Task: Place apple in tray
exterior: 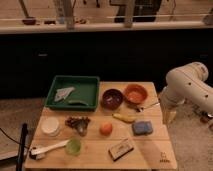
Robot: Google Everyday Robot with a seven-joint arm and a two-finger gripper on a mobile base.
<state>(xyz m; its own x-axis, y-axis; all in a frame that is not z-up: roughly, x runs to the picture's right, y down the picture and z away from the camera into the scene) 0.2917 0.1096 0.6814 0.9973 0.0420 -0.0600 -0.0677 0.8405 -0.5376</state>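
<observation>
The apple [105, 128], small and orange-red, lies on the wooden table [150, 156] near its middle, in front of the bowls. The dark green tray [84, 89] stands at the table's back left, with a crumpled grey thing [64, 93] inside. My gripper [169, 115] hangs at the end of the white arm [186, 89] by the table's right edge. It is well to the right of the apple and holds nothing that I can see.
A dark red bowl [112, 98] and an orange bowl [135, 93] stand right of the tray. A banana [124, 118], blue sponge [142, 128], brown bar [121, 149], green cup [74, 146], white dish [50, 125] and white-handled brush [47, 148] lie around the apple.
</observation>
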